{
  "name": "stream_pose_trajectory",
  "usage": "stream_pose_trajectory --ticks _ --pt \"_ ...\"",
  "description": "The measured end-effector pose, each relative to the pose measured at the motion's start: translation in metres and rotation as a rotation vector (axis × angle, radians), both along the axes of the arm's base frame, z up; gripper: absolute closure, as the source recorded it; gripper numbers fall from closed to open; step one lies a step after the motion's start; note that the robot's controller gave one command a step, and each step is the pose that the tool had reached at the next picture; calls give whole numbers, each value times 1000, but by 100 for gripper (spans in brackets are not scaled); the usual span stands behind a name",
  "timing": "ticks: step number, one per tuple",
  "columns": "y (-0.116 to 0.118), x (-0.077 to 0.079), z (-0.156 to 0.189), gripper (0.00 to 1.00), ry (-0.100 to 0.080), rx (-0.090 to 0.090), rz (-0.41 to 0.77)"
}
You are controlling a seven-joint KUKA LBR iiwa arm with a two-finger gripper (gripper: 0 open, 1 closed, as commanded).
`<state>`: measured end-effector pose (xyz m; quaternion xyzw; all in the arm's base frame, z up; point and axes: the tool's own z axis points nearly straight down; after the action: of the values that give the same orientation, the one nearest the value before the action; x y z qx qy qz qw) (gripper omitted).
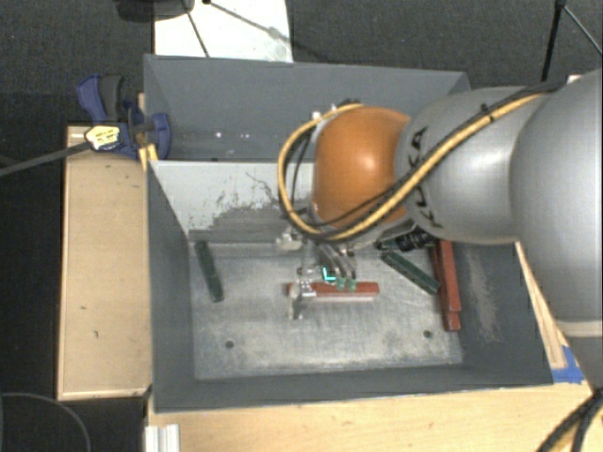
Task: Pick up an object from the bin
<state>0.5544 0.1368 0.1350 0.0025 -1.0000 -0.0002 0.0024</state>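
In the bin (173, 299), a stick (207, 271) lies left, a short bar (364, 289) centre beneath the hand (318, 285), a long bar (449, 290) right

Two dark green sticks (206, 271) (411, 271) and two red-brown bars (358, 289) (449, 290) lie in the bin (330, 356).

Dark carpet floor (47, 45), white sheet (236, 40) at the top.

The end effector (313, 290) hangs low over the middle of the grey bin (283, 351), at the left end of a short red bar (358, 289). A dark green stick (207, 271) lies left, a longer red bar (449, 295) right.
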Motion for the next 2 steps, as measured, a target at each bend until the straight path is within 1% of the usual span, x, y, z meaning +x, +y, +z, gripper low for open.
stream_pose_trajectory --ticks 1,2 --pt "0 2 3 0 -7 1 -4" --pt "-63 19 -52 0 -12 2 -62"
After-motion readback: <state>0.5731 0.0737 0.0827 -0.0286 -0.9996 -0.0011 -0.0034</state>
